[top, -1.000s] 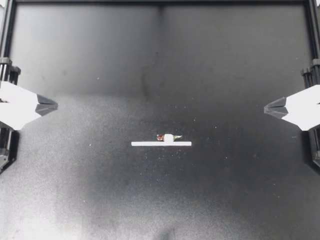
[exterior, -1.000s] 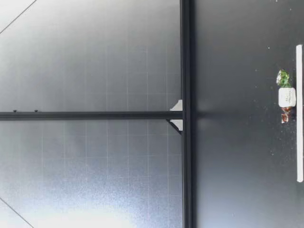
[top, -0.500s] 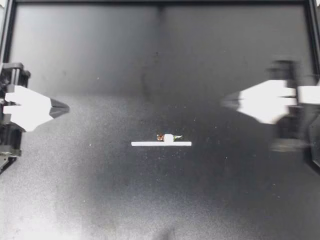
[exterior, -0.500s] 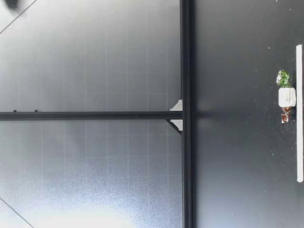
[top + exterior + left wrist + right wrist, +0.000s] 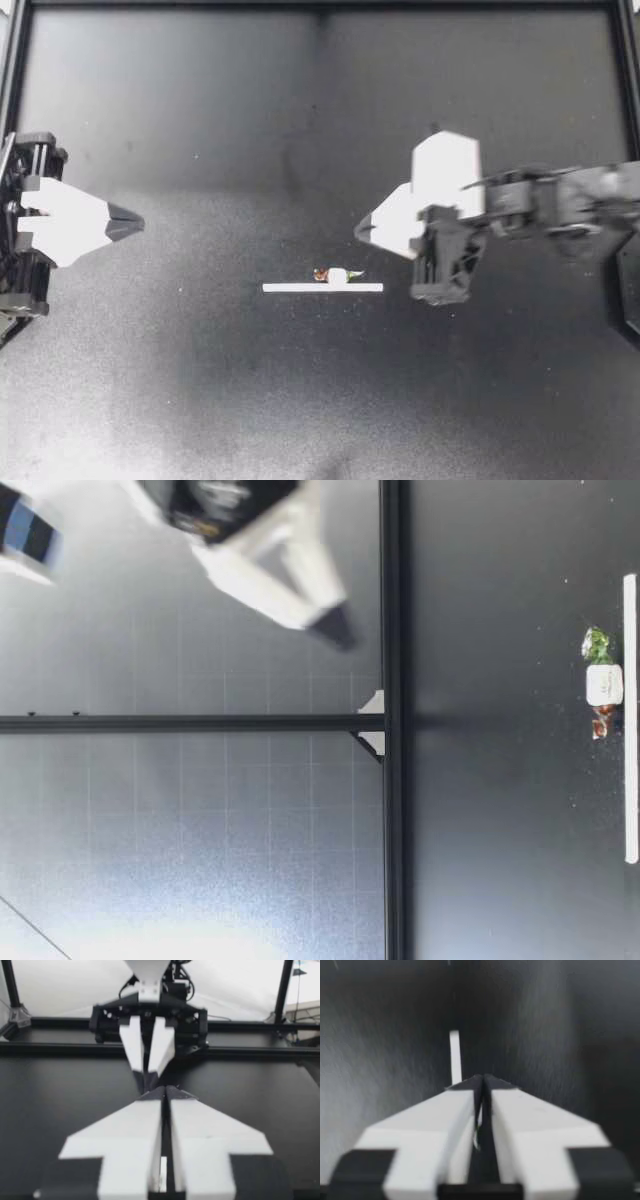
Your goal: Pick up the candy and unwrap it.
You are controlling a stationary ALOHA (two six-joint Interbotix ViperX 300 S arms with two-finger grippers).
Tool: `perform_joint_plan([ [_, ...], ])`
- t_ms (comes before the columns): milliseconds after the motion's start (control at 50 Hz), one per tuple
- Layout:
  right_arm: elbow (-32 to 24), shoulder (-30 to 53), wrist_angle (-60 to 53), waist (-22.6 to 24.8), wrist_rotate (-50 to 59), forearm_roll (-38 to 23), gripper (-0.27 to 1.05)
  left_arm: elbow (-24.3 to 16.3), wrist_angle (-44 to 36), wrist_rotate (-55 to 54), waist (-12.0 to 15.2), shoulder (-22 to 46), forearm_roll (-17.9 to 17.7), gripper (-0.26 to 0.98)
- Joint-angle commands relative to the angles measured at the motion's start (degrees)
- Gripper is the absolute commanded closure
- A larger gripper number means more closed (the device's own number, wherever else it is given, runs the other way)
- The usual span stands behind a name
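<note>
Candy sits against the white strip, open table all round; right gripper near, left gripper well apart, both pinched closed, empty.

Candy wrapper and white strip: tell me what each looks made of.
Candy wrapper: probably thin glossy plastic film or foil; its twisted green and reddish ends crinkle and glint. White strip: likely matte tape or paint, flat and even-edged; cannot tell which.

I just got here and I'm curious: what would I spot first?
Probably my right gripper, big and white, hanging above the dark table near its middle. Next, the tiny candy with green and brown wrapper ends, lying beside a white strip.
</note>
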Motion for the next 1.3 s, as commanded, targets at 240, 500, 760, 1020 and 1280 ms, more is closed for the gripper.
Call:
perform_joint_plan([
  [240, -3.5, 9.8, 3.0, 0.4, 0.2, -0.2, 0.25, -0.4, -0.5, -0.1, 0.1, 0.2, -0.1, 0.82],
  [500, -4.7, 14.3, 3.9, 1.1, 0.2, -0.2, 0.25, -0.4, -0.6, 0.0, 0.0, 0.3, -0.1, 0.82],
  [760, -5.8, 16.6, 3.9, 1.1, 0.4, -0.2, 0.25, -0.4, -0.5, 0.3, 0.1, 0.3, -0.1, 0.82],
  [1020, -6.7, 18.8, 4.2, 1.1, 0.5, -0.2, 0.25, -0.4, -0.6, 0.4, 0.1, 0.3, -0.1, 0.82],
  [1280, -7.2, 20.0, 7.0, 1.1, 0.3, -0.2, 0.53, -0.3, -0.5, 0.4, 0.1, 0.3, -0.1, 0.82],
])
